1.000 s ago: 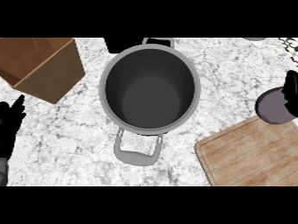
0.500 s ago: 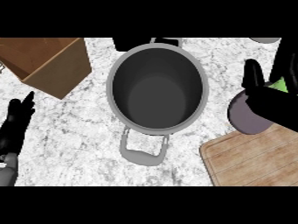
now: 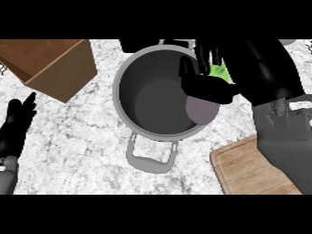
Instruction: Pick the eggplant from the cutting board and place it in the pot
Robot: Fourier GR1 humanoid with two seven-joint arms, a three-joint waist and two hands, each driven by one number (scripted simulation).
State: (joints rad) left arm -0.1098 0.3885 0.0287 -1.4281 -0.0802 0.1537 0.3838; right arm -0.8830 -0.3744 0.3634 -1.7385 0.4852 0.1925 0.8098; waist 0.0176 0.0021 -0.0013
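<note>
The eggplant [image 3: 200, 109] is held in the curled right hand [image 3: 209, 75] over the pot's [image 3: 128, 98] opening, just inside the right rim; released there, it would drop into the pot. The left hand [image 3: 13, 128] is rested open.

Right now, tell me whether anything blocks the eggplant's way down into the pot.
Nothing visible does. The right hand holds the eggplant over the pot, its fingers curled round it; the pot's inside below looks bare.
</note>
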